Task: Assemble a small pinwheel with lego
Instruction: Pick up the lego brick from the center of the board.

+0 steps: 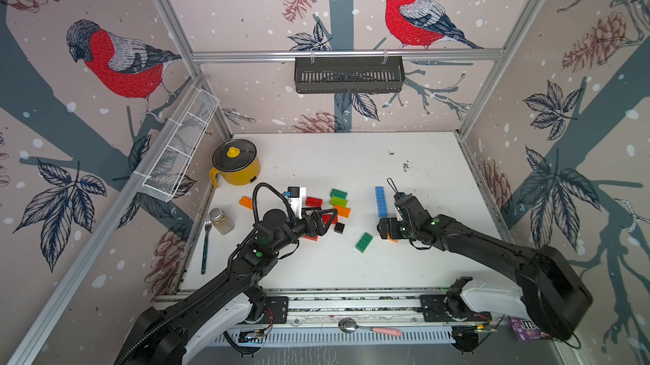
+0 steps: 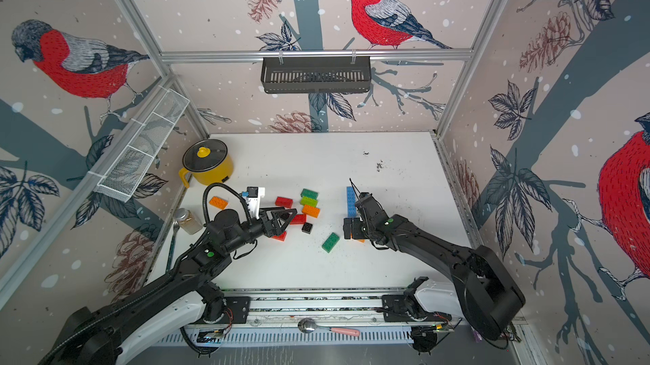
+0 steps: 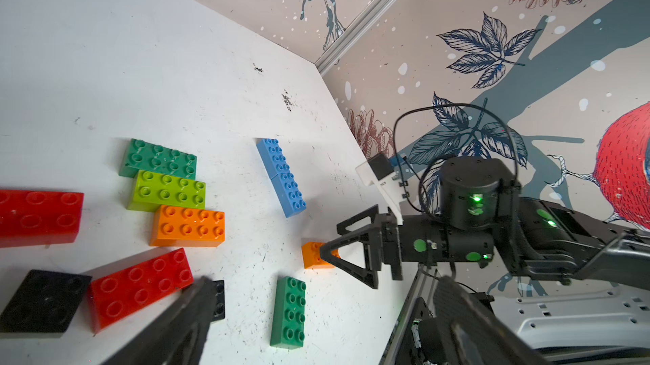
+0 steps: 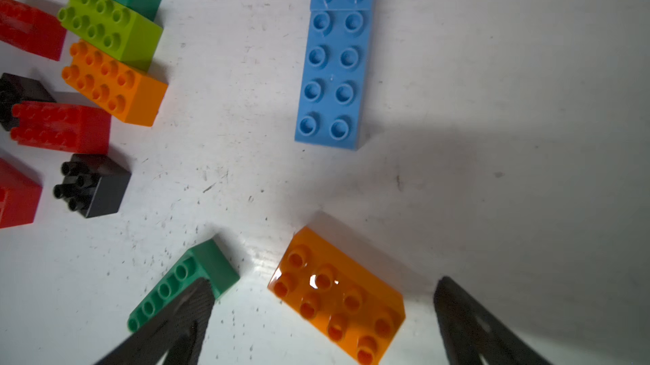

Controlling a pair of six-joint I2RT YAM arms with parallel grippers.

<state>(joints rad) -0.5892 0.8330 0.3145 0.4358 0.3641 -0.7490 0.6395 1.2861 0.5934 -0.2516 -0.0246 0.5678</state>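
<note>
My right gripper (image 4: 325, 289) stands open over an orange lego brick (image 4: 337, 296) that lies flat on the table between its fingers, untouched. A dark green brick (image 4: 197, 275) lies beside one finger. Two blue bricks (image 1: 380, 201) lie end to end just beyond. My left gripper (image 1: 322, 220) is open and empty, hovering over a red brick (image 1: 329, 219) and a black square one (image 1: 339, 227). Dark green, lime and orange bricks (image 1: 339, 202) lie in a row behind it. In the left wrist view the right gripper (image 3: 330, 240) straddles the orange brick (image 3: 313, 257).
A yellow pot (image 1: 235, 166) with a lid stands at the back left. A jar (image 1: 221, 220) and a fork (image 1: 205, 243) lie along the left edge. Another orange brick (image 1: 246, 202) and a red one (image 1: 313, 201) lie near the left arm's wrist.
</note>
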